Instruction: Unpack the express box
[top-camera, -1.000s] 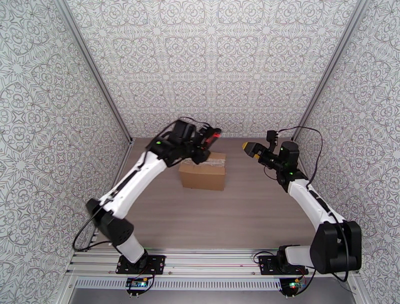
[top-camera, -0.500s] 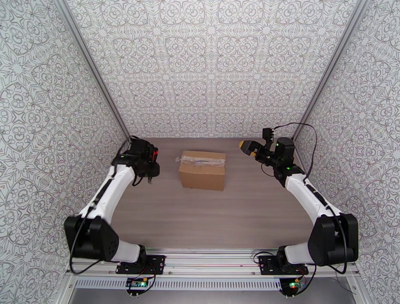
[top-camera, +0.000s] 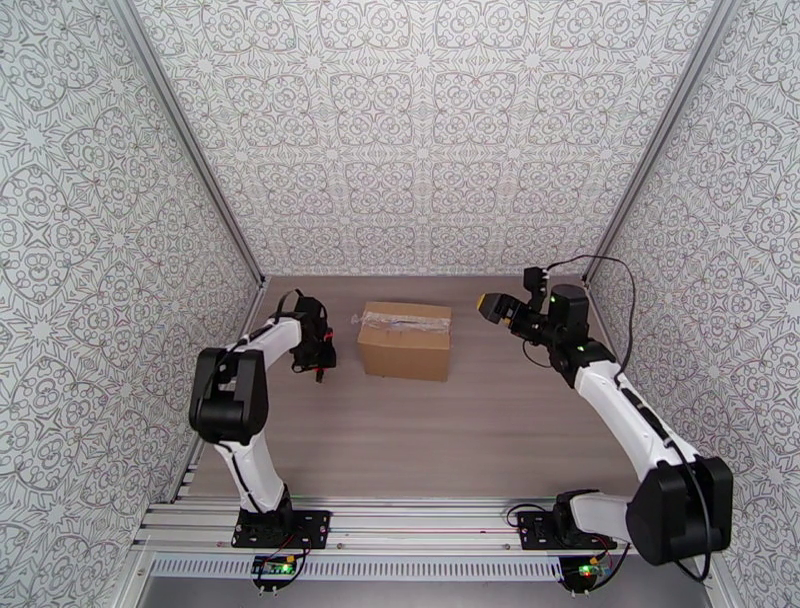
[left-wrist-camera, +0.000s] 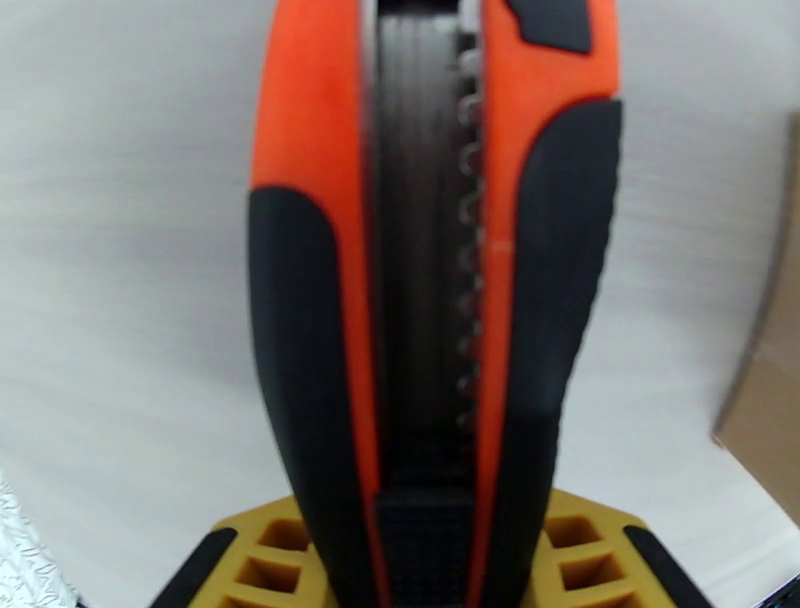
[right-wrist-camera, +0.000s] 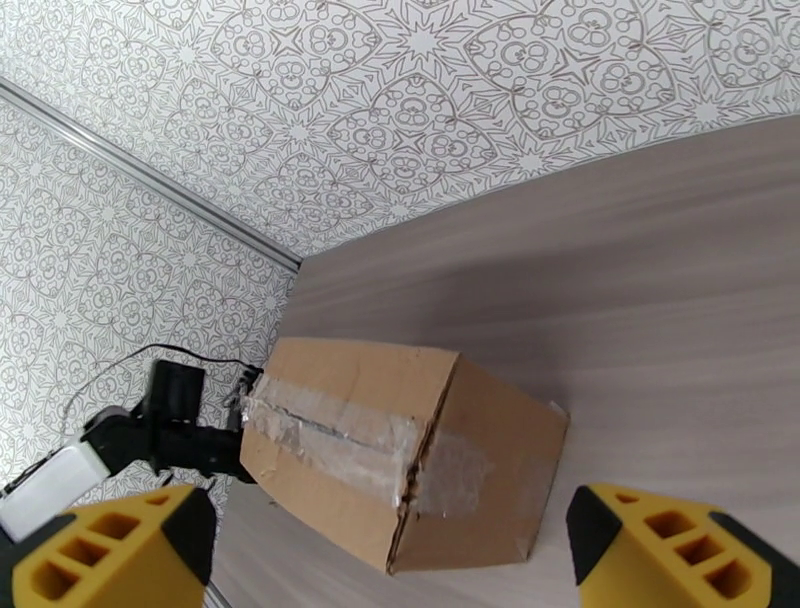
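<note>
1 taped cardboard box (top-camera: 404, 340) sits mid-table, far side: probably light, stiff, best held by its cardboard sides. Left gripper (top-camera: 318, 360) pinches a knife (left-wrist-camera: 430, 250); right gripper (top-camera: 492, 303) is spread wide.

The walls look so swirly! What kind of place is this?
Probably a robot test booth, not a home: patterned panels wall in a wood-look table, two robot arms are bolted to a rail at its near edge, and a taped cardboard box sits on it.

Left pincer (top-camera: 315, 352), arm folded, clamps a utility knife (left-wrist-camera: 420, 250); right pincer (top-camera: 492, 303), arm extended, gapes wide.
</note>
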